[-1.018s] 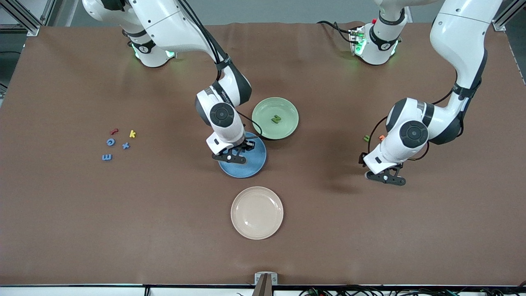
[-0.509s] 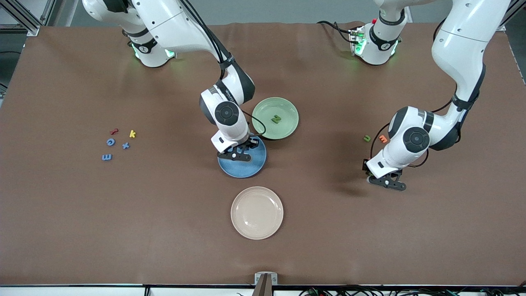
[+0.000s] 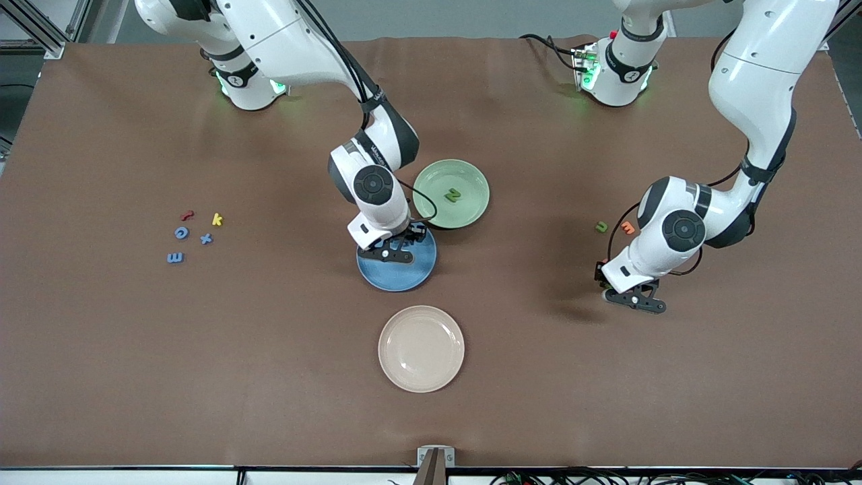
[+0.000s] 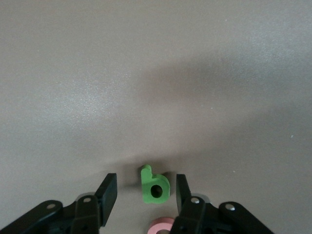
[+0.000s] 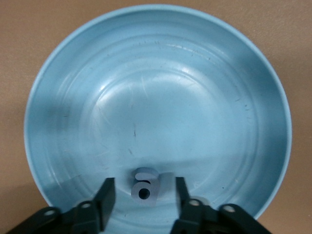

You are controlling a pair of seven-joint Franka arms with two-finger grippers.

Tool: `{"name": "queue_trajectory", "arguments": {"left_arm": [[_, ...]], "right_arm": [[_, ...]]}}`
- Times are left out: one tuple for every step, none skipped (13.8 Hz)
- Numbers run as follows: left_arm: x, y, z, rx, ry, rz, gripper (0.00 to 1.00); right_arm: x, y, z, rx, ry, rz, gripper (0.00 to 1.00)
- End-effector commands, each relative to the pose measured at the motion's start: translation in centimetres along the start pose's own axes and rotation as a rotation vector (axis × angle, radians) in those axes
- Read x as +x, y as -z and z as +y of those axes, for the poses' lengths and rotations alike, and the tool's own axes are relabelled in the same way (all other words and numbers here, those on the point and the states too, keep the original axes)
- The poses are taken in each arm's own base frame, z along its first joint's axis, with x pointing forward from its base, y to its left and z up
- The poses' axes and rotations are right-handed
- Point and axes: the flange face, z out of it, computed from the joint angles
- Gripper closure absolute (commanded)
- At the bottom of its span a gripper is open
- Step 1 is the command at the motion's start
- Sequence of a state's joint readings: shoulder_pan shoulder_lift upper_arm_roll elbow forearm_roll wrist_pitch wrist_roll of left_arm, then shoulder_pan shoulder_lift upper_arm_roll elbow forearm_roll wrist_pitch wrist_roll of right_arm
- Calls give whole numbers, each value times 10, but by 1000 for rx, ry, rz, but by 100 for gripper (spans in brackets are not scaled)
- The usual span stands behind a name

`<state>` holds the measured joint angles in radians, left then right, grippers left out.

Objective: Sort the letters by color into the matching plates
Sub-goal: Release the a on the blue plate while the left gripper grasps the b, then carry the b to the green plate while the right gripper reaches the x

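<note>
The brown table (image 3: 135, 350) carries 3 plates near its middle; the cream plate (image 3: 421, 348) lies nearest the front camera, the blue plate (image 3: 411, 269) farther back, the green plate (image 3: 451, 193) farthest, holding 1 green letter N (image 3: 454, 195). The right gripper (image 3: 390, 252) hangs low over the blue plate, its jaws parted on either side of a blue letter (image 5: 145, 183) that rests on the plate with gaps at both sides. The left gripper (image 3: 633, 300) sits down at the table toward the left arm's end, jaws apart around a green letter (image 4: 154, 184), not touching it; a pink letter (image 4: 161, 225) lies just beside. 3 blue letters (image 3: 182, 233) wait toward the right arm's end.
</note>
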<state>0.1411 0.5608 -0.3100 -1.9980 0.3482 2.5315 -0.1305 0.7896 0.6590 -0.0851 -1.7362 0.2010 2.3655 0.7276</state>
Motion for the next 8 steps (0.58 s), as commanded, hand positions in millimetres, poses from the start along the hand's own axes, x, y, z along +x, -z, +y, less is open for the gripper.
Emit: {"name": "queue_trajectory", "arguments": {"left_arm": [[-3,-5,0,1,-18,-3,44],[-4,-7,1,-1,-19,-6,45],[-5,-9,1,-1,-17,-10,48],[-6,-9,2,-2,-14,-11,51],[-8,-11,2,-2,-16,-16,53],[-8,-11,1,-2,-20,-17,61],[-8,-11,-3,-2,-15,-16,72],[-7,-9,-3,-1,-14,-13,85]], "right_arm": [[4,26,2,3,-16,-28,0],[7,45,8,-2,-24,-45,0],[13,59,17,-2,-35,-50,0],[19,77,26,6,-48,-49,0],[28,93,41,-1,-65,-59,0],[37,109,56,-1,-61,-70,0],[46,123,79,4,-41,-79,0],[58,133,114,15,-20,-80,0]]}}
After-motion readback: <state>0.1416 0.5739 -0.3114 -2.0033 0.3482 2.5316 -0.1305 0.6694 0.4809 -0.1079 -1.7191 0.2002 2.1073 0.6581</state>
